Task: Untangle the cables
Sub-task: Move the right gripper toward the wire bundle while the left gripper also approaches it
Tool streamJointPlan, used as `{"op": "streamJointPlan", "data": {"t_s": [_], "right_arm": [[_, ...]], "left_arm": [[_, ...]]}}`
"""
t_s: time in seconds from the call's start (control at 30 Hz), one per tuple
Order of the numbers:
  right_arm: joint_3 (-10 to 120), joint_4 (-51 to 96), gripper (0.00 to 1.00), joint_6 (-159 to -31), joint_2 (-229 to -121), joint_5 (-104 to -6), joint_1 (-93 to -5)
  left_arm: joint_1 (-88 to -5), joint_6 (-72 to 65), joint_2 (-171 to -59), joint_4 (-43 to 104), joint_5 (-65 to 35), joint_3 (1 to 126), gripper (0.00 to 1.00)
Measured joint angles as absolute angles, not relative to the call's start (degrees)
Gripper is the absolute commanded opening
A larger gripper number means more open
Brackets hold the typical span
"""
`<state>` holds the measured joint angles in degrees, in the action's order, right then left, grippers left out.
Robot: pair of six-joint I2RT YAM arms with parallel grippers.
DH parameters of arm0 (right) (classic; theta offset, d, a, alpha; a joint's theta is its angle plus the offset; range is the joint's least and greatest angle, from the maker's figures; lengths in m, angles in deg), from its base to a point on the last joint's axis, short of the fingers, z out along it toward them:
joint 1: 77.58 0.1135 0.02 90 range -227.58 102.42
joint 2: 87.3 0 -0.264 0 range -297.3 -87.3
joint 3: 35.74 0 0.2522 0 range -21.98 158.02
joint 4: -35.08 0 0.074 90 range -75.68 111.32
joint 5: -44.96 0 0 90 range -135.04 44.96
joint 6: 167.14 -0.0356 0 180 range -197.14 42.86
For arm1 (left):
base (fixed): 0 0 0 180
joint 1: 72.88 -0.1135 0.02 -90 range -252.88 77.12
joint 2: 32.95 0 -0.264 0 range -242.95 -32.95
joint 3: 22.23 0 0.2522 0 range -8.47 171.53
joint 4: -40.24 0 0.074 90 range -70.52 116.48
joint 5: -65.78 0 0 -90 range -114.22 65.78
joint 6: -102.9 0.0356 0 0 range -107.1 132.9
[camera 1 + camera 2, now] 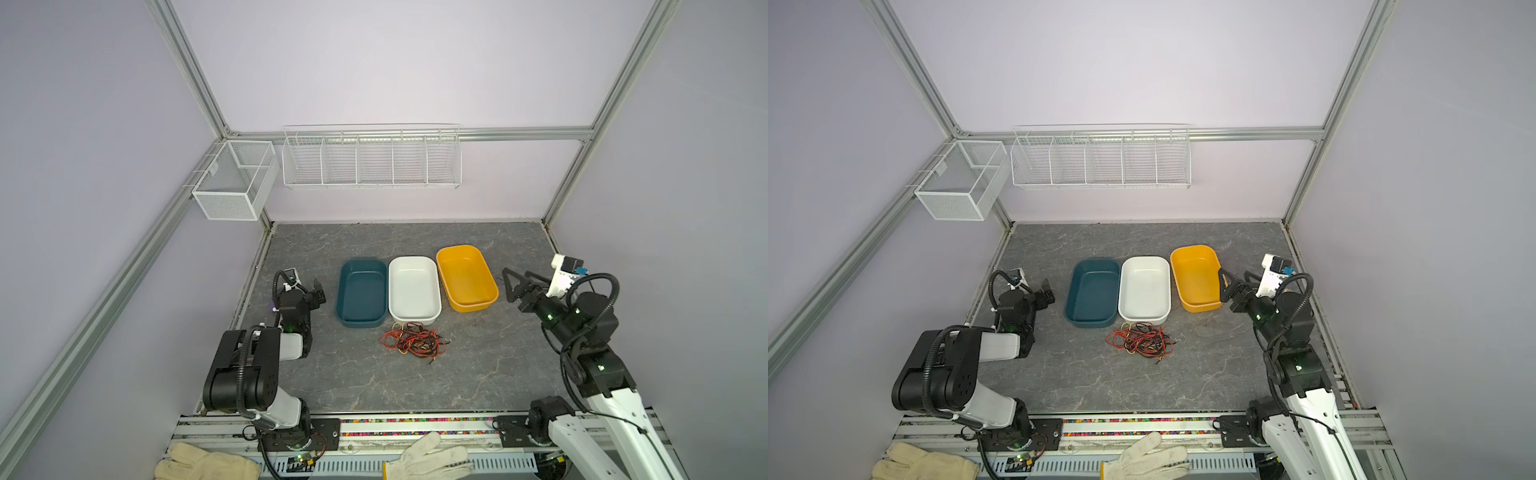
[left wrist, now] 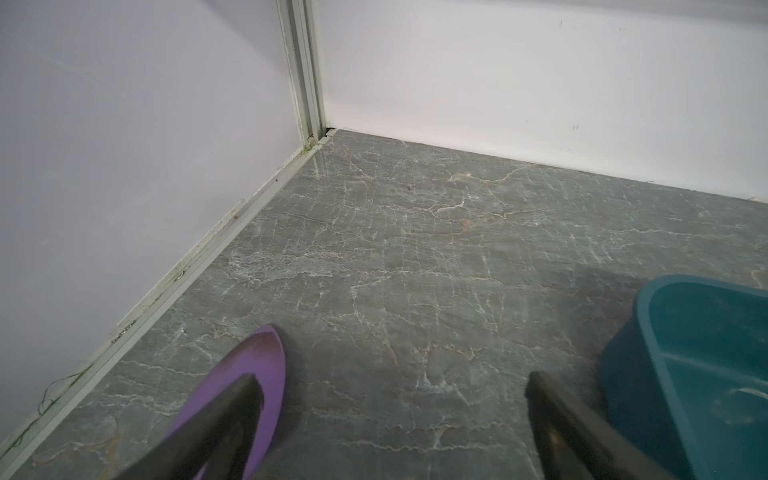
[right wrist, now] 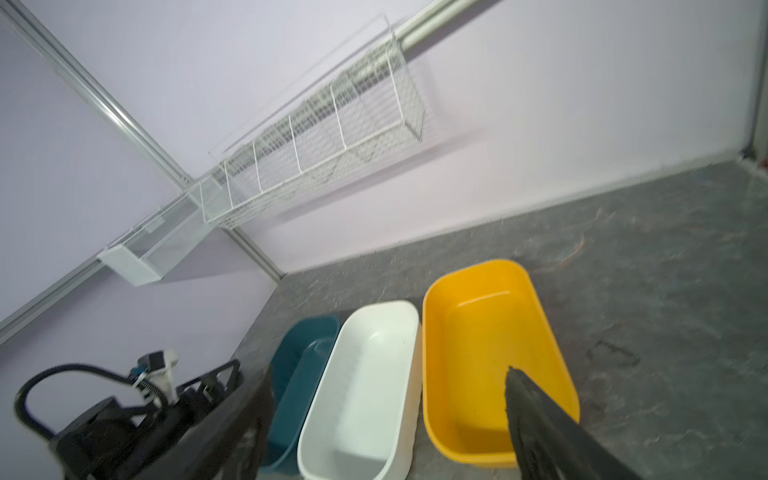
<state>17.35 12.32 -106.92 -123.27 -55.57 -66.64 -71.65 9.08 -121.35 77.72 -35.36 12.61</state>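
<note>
The cables point(image 1: 413, 340) point(image 1: 1140, 340) lie as one tangle of thin red, black and pale yellow wires on the grey tabletop, just in front of the white bin, in both top views. Neither wrist view shows them. My left gripper point(image 1: 318, 291) point(image 1: 1047, 291) point(image 2: 399, 374) is open and empty at the left edge, beside the teal bin and well left of the tangle. My right gripper point(image 1: 515, 276) point(image 1: 1233, 276) point(image 3: 386, 382) is open and empty too. It hovers beside the yellow bin, to the right of the tangle and farther back.
Three bins stand in a row behind the tangle: teal point(image 1: 361, 261), white point(image 1: 411, 258) and yellow point(image 1: 459, 247). Two white wire baskets point(image 1: 372, 160) point(image 1: 232, 183) hang on the walls. Two work gloves point(image 1: 428, 457) point(image 1: 199, 461) lie on the front rail.
</note>
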Motion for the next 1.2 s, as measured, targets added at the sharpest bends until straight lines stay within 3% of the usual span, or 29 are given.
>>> {"op": "streamJointPlan", "data": {"t_s": [0.07,0.23,0.37,0.47,0.67,0.93,1.07,1.2], "right_arm": [[17.35,7.54,0.88,-107.12,-124.87,-58.39,-65.24],[16.81,-1.99,1.00,-106.73,-126.42,-61.08,-58.97],[15.58,-5.80,0.87,-106.90,-124.49,-61.45,-53.39],[14.42,-7.11,0.76,-107.27,-123.23,-61.62,-50.00],[13.35,-7.61,0.69,-107.10,-123.27,-61.60,-45.17],[13.35,-7.33,0.56,-104.65,-130.09,-61.60,-41.57],[13.35,-5.97,0.48,-103.45,-134.90,-61.58,-39.91],[13.35,-5.29,0.46,-102.79,-139.38,-61.36,-38.75]], "left_arm": [[-71.65,9.08,-121.35,77.72,-35.36,12.61,0.99],[-71.65,9.08,-121.35,77.72,-35.36,12.61,0.99],[-71.52,8.93,-118.33,75.45,-36.65,12.37,0.99],[-71.28,6.20,-109.96,63.62,-40.34,15.39,0.99],[-71.23,-6.04,-99.38,41.77,-42.59,30.07,0.99],[-71.04,-19.38,-91.25,23.76,-31.25,32.70,1.00],[-66.80,-21.56,-85.61,17.66,-28.89,32.67,0.99],[-57.55,-23.03,-81.15,12.89,-30.46,32.39,1.00]]}}
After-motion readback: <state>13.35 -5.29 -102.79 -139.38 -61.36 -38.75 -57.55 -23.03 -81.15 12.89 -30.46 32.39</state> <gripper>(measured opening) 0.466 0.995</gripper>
